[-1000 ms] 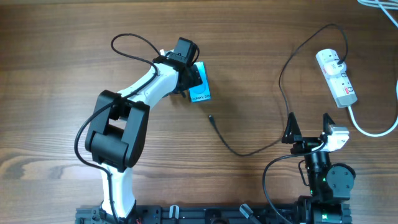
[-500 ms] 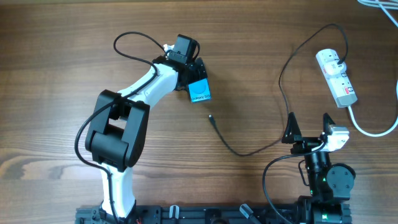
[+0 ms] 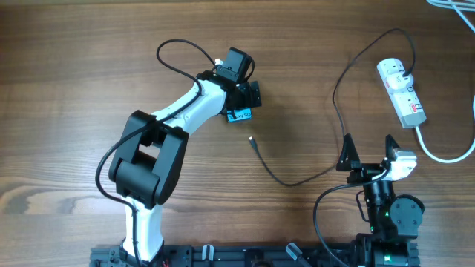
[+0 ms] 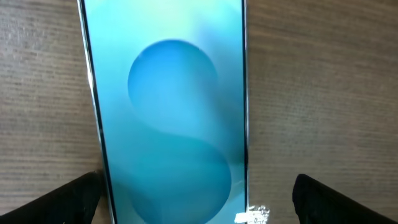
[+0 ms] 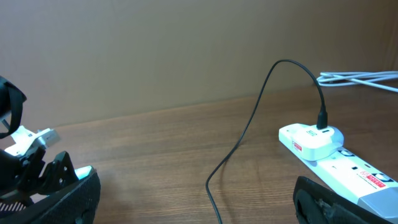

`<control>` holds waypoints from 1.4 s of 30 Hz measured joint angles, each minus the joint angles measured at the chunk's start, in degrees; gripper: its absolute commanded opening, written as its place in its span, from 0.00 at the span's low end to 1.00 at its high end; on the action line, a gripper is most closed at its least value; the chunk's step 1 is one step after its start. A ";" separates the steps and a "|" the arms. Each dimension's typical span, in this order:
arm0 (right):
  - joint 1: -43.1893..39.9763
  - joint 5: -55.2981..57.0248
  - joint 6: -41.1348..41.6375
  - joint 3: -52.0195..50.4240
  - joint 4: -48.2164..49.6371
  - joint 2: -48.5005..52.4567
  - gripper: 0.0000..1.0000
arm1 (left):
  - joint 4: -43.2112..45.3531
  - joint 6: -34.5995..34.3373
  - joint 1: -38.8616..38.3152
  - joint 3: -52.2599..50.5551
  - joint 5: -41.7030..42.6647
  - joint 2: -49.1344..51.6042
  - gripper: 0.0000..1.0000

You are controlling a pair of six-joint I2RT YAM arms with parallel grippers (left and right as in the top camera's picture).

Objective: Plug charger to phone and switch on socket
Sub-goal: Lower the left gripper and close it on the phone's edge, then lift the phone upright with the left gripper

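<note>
Socket [image 3: 401,93] sits at the far right, charger [image 3: 297,180] plugged into it, switch not yet touched. My right pincer [image 3: 369,156] is parked nearby, spread and empty. My left arm has swung right and stretched out, wrist tipped down. Phone [image 3: 240,115] has not moved, but my left pincer [image 3: 246,102] now covers most of it, fingers [image 4: 74,199] wide apart either side, nothing clenched. Looks set for a grasp. The connector tip lies loose near the phone's showing end.
</note>
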 measured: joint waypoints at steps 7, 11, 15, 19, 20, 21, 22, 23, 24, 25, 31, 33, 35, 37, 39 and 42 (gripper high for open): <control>0.00 0.00 0.00 0.00 0.00 0.02 1.00 | -12.85 2.64 1.75 6.12 1.86 1.57 0.99; 0.00 0.00 0.00 0.00 0.00 0.02 1.00 | -20.52 3.91 3.45 15.30 1.88 2.36 0.99; 0.00 0.00 0.00 0.00 0.00 0.02 1.00 | -22.73 4.79 3.30 17.18 1.03 2.47 0.99; 0.00 0.00 0.00 0.00 0.00 0.02 1.00 | -22.53 4.96 1.73 17.18 -0.79 4.61 1.00; 0.00 0.00 0.00 0.00 0.00 0.02 1.00 | -21.94 4.96 1.27 17.18 -1.70 5.81 1.00; 0.00 0.00 0.00 0.00 0.00 0.02 1.00 | -21.20 4.96 0.98 17.18 -2.05 6.75 1.00; 0.00 0.00 0.00 0.00 0.00 0.02 1.00 | -20.11 4.96 0.76 17.18 -2.38 7.87 1.00; 0.00 0.00 0.00 0.00 0.00 0.02 1.00 | -19.43 4.96 0.74 17.18 -2.54 8.52 1.00; 0.00 0.00 0.00 0.00 0.00 0.02 1.00 | -18.71 4.94 0.74 17.18 -2.71 9.27 1.00; 0.00 0.00 0.00 0.00 0.02 0.02 1.00 | -18.23 4.83 0.74 17.29 -3.34 9.57 1.00; 0.00 0.00 0.00 0.00 0.00 0.02 1.00 | -18.14 3.30 0.76 17.35 -3.98 9.75 0.86; 0.00 0.00 0.00 0.00 0.02 0.02 0.99 | -21.03 2.25 0.76 17.38 -4.11 9.75 0.81; 0.00 0.00 0.00 0.00 0.00 0.02 1.00 | -23.47 1.31 0.76 17.40 -4.20 9.77 0.80; 0.00 0.00 0.00 0.00 0.00 0.02 1.00 | -26.08 0.17 0.76 17.46 -3.93 9.77 0.81; 0.00 0.00 0.00 0.00 0.00 0.02 1.00 | -28.83 -0.72 0.74 17.57 -3.67 9.77 0.91; 0.00 0.00 0.00 0.00 0.00 0.02 1.00 | -30.62 -1.49 0.76 17.62 -3.54 9.77 1.00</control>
